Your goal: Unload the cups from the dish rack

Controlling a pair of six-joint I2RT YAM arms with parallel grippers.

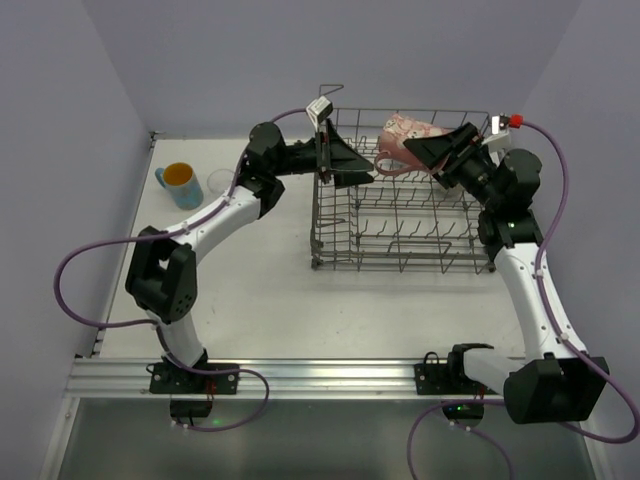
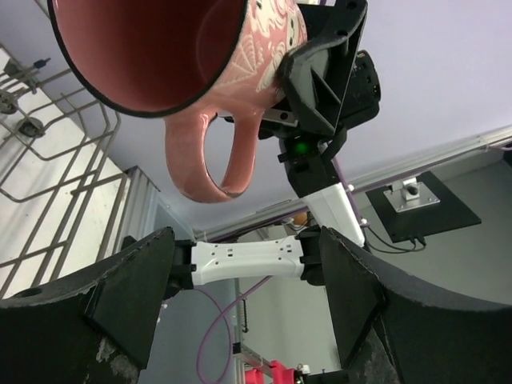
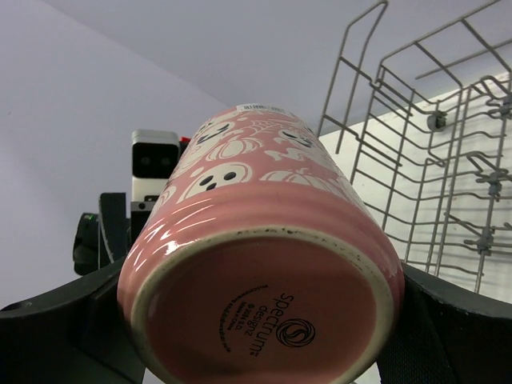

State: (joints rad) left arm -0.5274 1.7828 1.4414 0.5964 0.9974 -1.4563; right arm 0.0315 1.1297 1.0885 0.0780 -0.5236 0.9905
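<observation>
My right gripper (image 1: 428, 150) is shut on a pink mug with white ghost and pumpkin prints (image 1: 408, 135) and holds it on its side above the back of the grey wire dish rack (image 1: 400, 262). In the right wrist view the mug's base (image 3: 264, 304) fills the space between the fingers, with the rack (image 3: 448, 160) to the right. My left gripper (image 1: 350, 160) is open at the rack's back left, facing the mug's mouth and handle. In the left wrist view the mug (image 2: 200, 152) hangs just above the open fingers (image 2: 136, 280). No other cups show inside the rack.
A light blue mug with an orange inside (image 1: 178, 184) and a clear glass (image 1: 218, 181) stand on the white table at the far left. Purple walls close the back and sides. The arm bases sit on the rail at the near edge.
</observation>
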